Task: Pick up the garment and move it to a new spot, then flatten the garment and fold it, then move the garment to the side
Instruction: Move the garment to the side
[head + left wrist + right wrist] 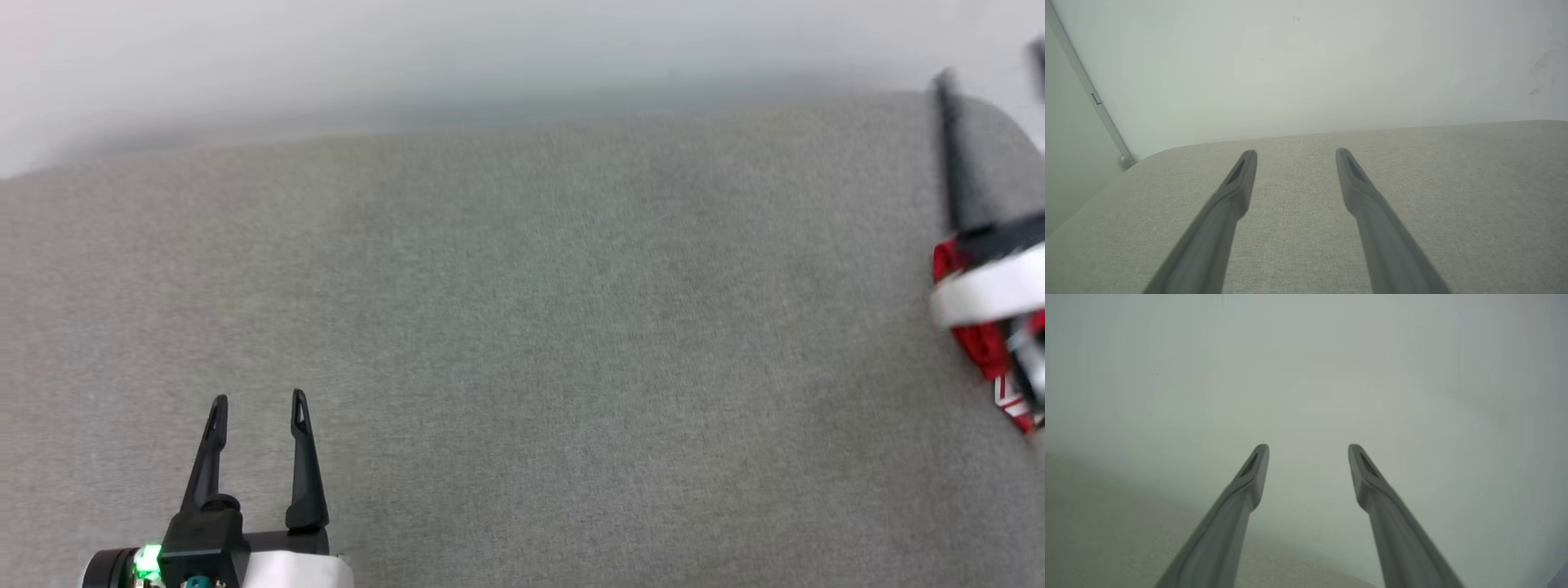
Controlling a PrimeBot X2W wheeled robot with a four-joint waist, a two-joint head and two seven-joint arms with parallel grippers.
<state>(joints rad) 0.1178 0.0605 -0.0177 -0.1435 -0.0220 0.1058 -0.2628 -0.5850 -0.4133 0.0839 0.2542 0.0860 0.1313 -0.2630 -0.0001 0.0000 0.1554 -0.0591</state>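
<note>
Find the red-and-white jersey garment (980,347) bundled at the right edge of the grey woven-fabric surface (522,327), mostly out of frame; judge it set aside to clear the centre. Note right gripper (1308,451) spread wide, pinching nothing, aimed at the pale wall (1306,375). Note left gripper (259,398) likewise spread, parked low-left, clear of work

Desk (522,343) covered in grey woven fabric, far corners rounded, spans head view. Plain pale wall (408,57) just behind far edge, soft shadow along join. Left wrist view: slim grey trim strip (1094,98) runs down wall at left, faint scuff marks (1541,65) at right. Light even, diffuse
</note>
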